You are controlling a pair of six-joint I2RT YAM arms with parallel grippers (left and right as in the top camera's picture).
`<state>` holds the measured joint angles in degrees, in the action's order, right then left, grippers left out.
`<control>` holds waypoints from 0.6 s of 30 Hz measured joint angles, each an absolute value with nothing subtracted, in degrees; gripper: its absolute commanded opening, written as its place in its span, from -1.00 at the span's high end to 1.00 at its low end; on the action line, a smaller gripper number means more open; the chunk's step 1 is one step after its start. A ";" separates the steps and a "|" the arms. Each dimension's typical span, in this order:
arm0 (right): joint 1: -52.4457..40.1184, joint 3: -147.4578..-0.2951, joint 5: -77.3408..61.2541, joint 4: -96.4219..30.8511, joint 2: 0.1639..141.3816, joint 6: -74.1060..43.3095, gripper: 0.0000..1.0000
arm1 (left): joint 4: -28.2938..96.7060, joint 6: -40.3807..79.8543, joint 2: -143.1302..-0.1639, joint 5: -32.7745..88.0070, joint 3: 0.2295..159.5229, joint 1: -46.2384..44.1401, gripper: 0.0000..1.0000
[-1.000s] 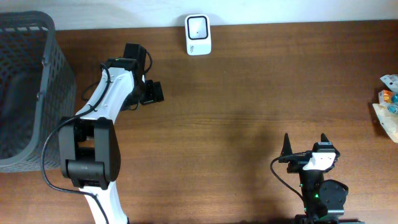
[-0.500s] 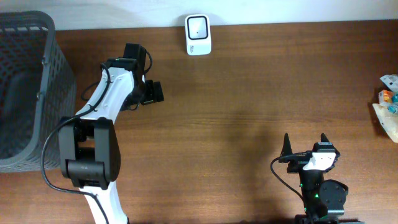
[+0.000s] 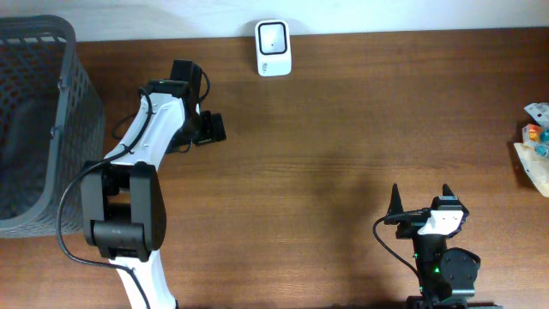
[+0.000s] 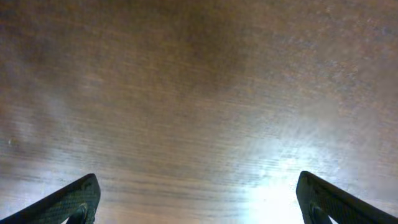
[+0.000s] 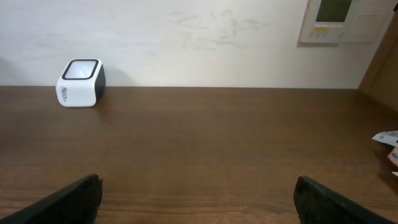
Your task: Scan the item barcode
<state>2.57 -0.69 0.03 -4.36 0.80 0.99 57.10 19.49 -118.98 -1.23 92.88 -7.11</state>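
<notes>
Dark basket (image 3: 86,112) far left, bare mesh inside — left end effector (image 4: 198,186), right end effector (image 5: 198,186) both wide

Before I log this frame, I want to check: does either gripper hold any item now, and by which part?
Nothing is held. The left gripper and the right gripper both stand open; only the table shows between their jaws.
</notes>
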 measured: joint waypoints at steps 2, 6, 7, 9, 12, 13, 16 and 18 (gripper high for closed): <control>2.57 -0.69 0.03 -4.36 0.80 0.97 -0.97 | 60.25 19.49 -118.98 -1.26 92.88 -7.09 -0.98; 2.57 -0.69 0.03 -4.36 0.80 0.84 -0.97 | 64.71 19.49 -118.52 -3.05 92.75 -7.09 -0.98; 2.57 -0.69 0.03 -4.36 0.80 0.86 -0.97 | 64.86 19.49 -118.13 -3.53 92.66 -7.09 -0.98; 2.57 -0.69 0.03 -4.36 0.78 0.84 -0.96 | 63.70 19.49 -114.61 -4.93 90.98 -7.09 -0.98; 2.57 -0.69 0.03 -4.36 0.80 0.82 -0.97 | 58.33 19.35 -106.85 -5.89 86.70 -7.09 -0.98; 2.57 -0.69 0.03 -4.36 0.80 0.80 -0.97 | 57.43 19.11 -104.44 -6.07 85.14 -7.09 -0.98; 2.57 -0.69 0.05 -4.36 0.78 0.67 -0.96 | 52.71 17.21 -94.52 -6.44 76.60 -7.09 -0.98; 2.57 -0.69 0.08 -4.36 0.73 0.62 -0.97 | 46.87 15.44 -85.93 -6.52 66.89 -7.09 -0.98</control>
